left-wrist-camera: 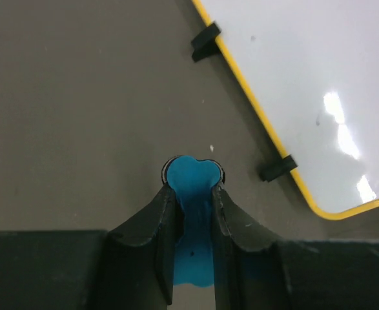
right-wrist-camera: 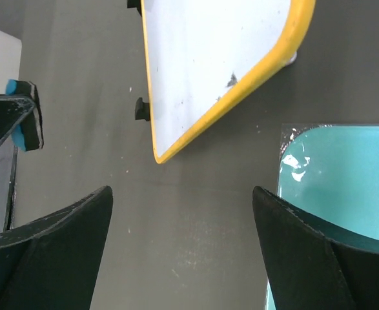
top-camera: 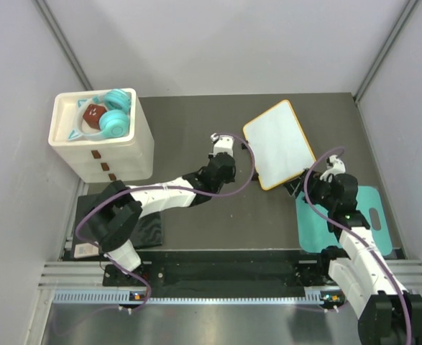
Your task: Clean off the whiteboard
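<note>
The whiteboard [top-camera: 279, 144] lies flat at centre right, white with a thin yellow frame and small black clips [left-wrist-camera: 206, 40] on its left edge. Its surface looks almost clean, with one small dark mark [right-wrist-camera: 231, 79] near a corner. My left gripper [top-camera: 220, 142] is just left of the board and is shut on a blue eraser [left-wrist-camera: 192, 194]. The eraser also shows at the left edge of the right wrist view [right-wrist-camera: 22, 123]. My right gripper [top-camera: 323, 175] is open and empty, just below the board's near corner [right-wrist-camera: 160, 155].
A teal mat [top-camera: 343, 219] lies at the right, under my right arm. A white box [top-camera: 103, 140] with teal headphones [top-camera: 113, 118] and a red object stands at the back left. A black pad [top-camera: 142, 230] lies at the near left.
</note>
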